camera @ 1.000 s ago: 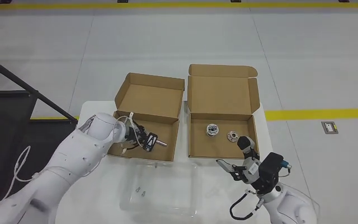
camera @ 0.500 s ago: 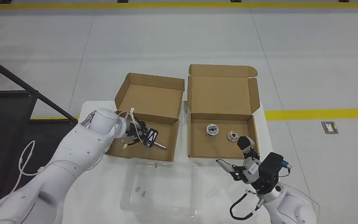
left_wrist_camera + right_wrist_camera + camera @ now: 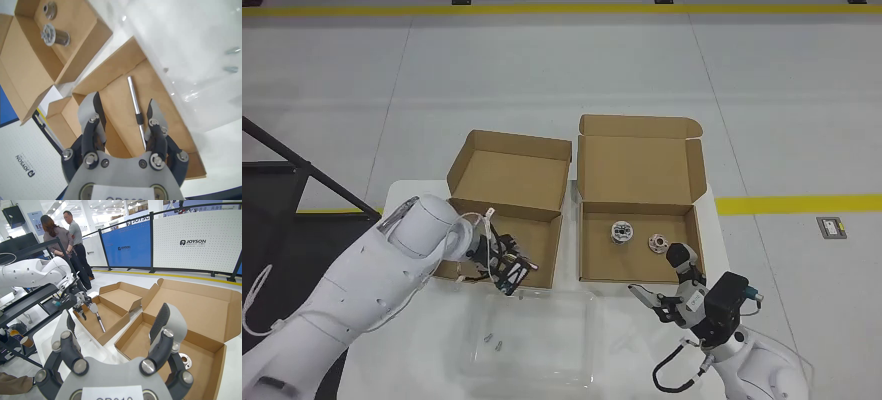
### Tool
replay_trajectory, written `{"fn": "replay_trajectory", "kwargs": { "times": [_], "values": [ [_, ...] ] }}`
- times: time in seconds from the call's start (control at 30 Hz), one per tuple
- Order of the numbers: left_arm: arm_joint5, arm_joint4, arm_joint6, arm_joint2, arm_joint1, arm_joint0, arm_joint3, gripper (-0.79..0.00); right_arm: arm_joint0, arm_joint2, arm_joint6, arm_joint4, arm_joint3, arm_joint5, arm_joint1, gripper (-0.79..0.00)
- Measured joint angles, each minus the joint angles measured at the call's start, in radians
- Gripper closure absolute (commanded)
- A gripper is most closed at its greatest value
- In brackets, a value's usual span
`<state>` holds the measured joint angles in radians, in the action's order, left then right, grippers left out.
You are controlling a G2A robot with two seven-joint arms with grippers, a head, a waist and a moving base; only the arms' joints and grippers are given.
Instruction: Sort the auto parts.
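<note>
**Tabletop sorting update: rod's in its box, both claws empty**

White tabletop [image 3: 402, 200], two open cardboard boxes side by side, with a clear bin in front of them.

The left claw [image 3: 123, 98] hangs over the left box [image 3: 166, 121], fingers spread wide and pinching nothing. The rod [image 3: 134, 102], shiny metal with a dark band round it, lies flat on that box's floor right under the claw. It runs close by one finger but isn't gripped between the two. It's the only part in that box.

The right claw [image 3: 117, 323] is spread and empty too, parked near the front edge of the right box [image 3: 592, 250]. That box holds two parts lying apart from each other: a toothed hub [image 3: 620, 231] and a small flange [image 3: 656, 241].

The clear bin [image 3: 552, 345] has two small fasteners [image 3: 492, 342] close together on the left arm's side.

My read is that the rod's drop-off is done, so the next step is another pick. I'd guess those fasteners, since they're what's left in the bin. The claw has to lift clear of the box wall, swing over the bin and come down precisely. Those bits are tiny and lie flat on slick plastic, so the pinch could easily skid off.
</note>
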<state>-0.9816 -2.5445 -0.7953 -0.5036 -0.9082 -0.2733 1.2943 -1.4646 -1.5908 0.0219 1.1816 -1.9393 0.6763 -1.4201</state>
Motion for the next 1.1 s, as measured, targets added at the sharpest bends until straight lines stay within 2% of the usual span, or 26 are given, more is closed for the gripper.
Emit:
{"fn": "replay_trajectory", "kwargs": {
  "times": [0.03, 0.2, 0.3, 0.63, 0.83, 1.1],
  "values": [
    [-0.022, -0.001, 0.008, -0.011, 0.015, -0.015, 0.044, -0.785, 0.0, 0.0, 0.0, 0.0, 0.0, 0.0, 0.0, -0.785],
    [-0.031, 0.024, 0.026, -0.036, 0.088, -0.083, 0.207, -0.785, 0.0, 0.0, 0.0, 0.0, 0.0, 0.0, 0.0, -0.785],
    [-0.031, 0.041, -0.006, -0.013, 0.121, -0.089, 0.25, -0.785, 0.0, 0.0, 0.0, 0.0, 0.0, 0.0, 0.0, -0.785],
    [-0.031, 0.042, 0.001, -0.01, 0.123, -0.094, 0.24, -0.785, 0.0, 0.0, 0.0, 0.0, 0.0, 0.0, 0.0, -0.785],
    [-0.031, 0.082, 0.083, 0.043, 0.125, -0.119, 0.234, -0.785, 0.0, 0.0, 0.0, 0.0, 0.0, 0.0, 0.0, -0.785],
    [-0.031, 0.267, 0.249, 0.133, 0.13, -0.13, 0.244, -0.785, 0.0, 0.0, 0.0, 0.0, 0.0, 0.0, 0.0, -0.785]
  ]
}}
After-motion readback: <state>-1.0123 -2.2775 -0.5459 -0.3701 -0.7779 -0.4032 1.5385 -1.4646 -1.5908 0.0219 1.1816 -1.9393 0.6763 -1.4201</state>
